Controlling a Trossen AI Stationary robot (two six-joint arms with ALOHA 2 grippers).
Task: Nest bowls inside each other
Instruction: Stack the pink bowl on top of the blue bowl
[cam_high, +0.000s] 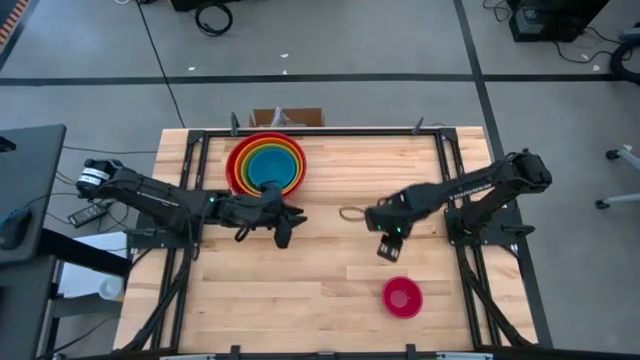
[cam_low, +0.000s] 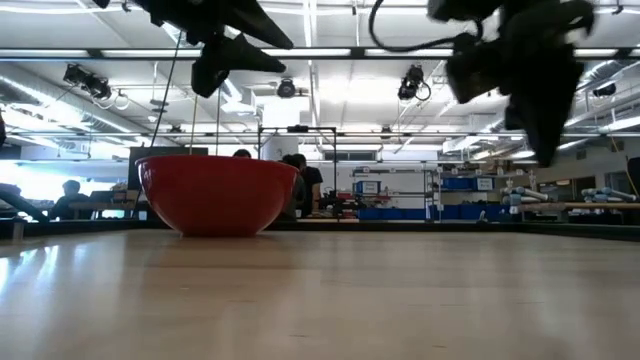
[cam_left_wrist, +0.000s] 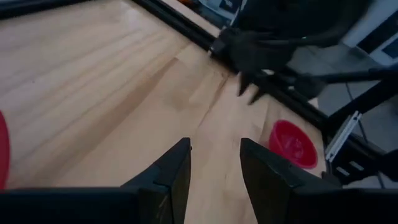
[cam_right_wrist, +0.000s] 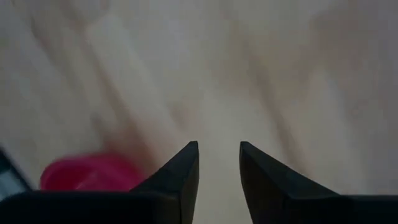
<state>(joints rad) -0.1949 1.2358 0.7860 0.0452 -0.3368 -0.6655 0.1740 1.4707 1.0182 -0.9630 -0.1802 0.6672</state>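
A stack of nested bowls (cam_high: 265, 163), blue inside green inside orange inside red, stands at the far left-centre of the table; the low view shows only its red outer bowl (cam_low: 215, 192). The pink bowl (cam_high: 402, 297) stands alone, upright, near the front right. My left gripper (cam_left_wrist: 214, 146) hovers open just on the near side of the stack (cam_high: 285, 225), holding nothing. My right gripper (cam_right_wrist: 219, 146) hangs open above bare wood (cam_high: 388, 245), on the far side of the pink bowl (cam_right_wrist: 93, 173), pointing steeply down.
Black frame rails (cam_high: 445, 160) run along the table's sides and far edge. A cardboard box (cam_high: 288, 117) sits behind the far edge. Bare wood lies between the two grippers and across the front left (cam_high: 270, 300). People show in the room beyond the table (cam_low: 300, 180).
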